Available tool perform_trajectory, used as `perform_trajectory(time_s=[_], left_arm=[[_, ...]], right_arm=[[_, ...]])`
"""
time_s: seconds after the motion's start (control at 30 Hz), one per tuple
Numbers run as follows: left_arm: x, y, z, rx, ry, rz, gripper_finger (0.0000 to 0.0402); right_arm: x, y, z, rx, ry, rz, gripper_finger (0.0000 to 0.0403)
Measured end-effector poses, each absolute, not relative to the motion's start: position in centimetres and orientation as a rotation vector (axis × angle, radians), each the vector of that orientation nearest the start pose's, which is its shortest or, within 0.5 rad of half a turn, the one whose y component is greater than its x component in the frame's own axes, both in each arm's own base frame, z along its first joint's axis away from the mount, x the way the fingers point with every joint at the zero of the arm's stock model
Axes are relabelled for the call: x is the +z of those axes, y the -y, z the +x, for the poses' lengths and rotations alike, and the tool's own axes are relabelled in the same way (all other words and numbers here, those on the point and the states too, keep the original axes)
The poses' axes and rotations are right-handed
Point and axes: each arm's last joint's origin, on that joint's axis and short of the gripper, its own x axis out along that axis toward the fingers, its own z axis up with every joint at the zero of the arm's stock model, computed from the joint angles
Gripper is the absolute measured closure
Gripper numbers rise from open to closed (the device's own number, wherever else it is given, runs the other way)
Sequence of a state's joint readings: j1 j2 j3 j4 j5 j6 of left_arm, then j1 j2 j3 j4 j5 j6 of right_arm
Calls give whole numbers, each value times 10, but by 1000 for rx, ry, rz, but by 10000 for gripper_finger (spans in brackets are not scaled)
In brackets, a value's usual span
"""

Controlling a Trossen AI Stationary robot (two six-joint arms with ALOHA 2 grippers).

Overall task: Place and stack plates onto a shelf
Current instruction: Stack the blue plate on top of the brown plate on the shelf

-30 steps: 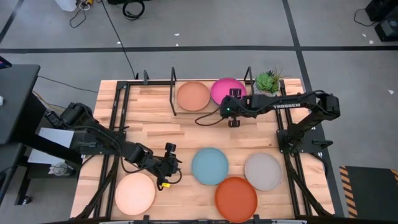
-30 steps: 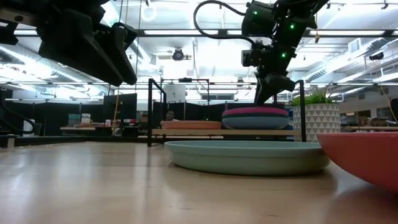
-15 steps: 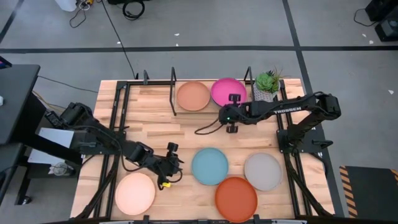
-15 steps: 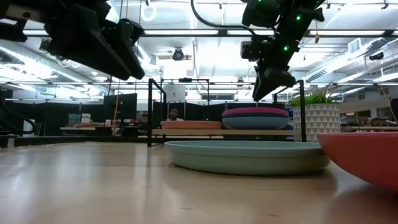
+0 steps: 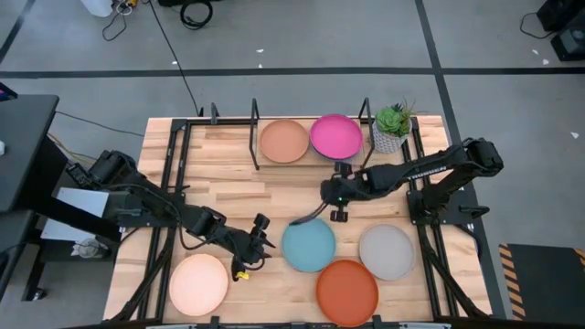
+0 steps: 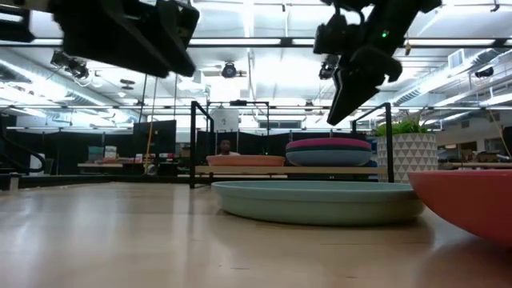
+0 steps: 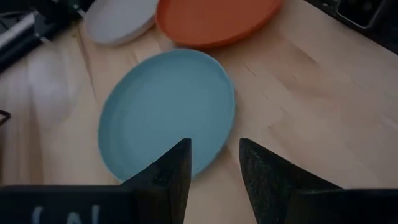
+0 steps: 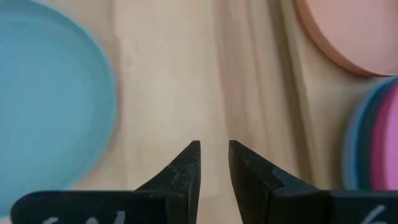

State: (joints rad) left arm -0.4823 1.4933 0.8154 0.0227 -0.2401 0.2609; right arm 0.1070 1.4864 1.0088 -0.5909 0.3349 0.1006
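Note:
On the shelf point(image 5: 255, 139) at the far edge, the tan-brown plate point(image 5: 284, 141) lies beside a stack topped by the magenta plate point(image 5: 335, 136), with a blue rim point(image 8: 353, 146) under it. The light teal plate point(image 5: 308, 245), grey plate point(image 5: 386, 251), orange plate point(image 5: 347, 291) and cream plate point(image 5: 198, 283) lie flat on the table near its front. My left gripper point(image 5: 260, 239) hovers open just left of the light teal plate point(image 7: 165, 112). My right gripper point(image 5: 338, 196) hangs narrowly open above bare wood between the shelf and the light teal plate point(image 8: 50, 106).
A potted plant point(image 5: 393, 122) in a patterned white pot stands right of the shelf. Long black frame rails point(image 5: 174, 183) run along both table sides. Bare wood point(image 5: 228, 183) lies between the shelf and the front plates.
My right gripper has drawn back from above the magenta plate toward the table's near edge, and now hangs between the shelf and the light teal plate. My left gripper has moved right, closer to the light teal plate. No plate has moved.

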Motion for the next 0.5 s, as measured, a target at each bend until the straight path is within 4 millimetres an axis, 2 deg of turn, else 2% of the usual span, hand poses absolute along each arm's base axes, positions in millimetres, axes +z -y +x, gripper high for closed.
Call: perform_trajectory(time_s=[0.1,0.33,0.5], left_arm=[[195,132,280,-301,-580,494,260],[165,128,297,-302,-625,554,260],[155,127,309,-363,-657,546,260]], right_arm=[[224,-35,288,-238,-1012,-125,314],[224,-64,282,-212,-992,-110,314],[224,-78,277,-222,-985,-108,314]])
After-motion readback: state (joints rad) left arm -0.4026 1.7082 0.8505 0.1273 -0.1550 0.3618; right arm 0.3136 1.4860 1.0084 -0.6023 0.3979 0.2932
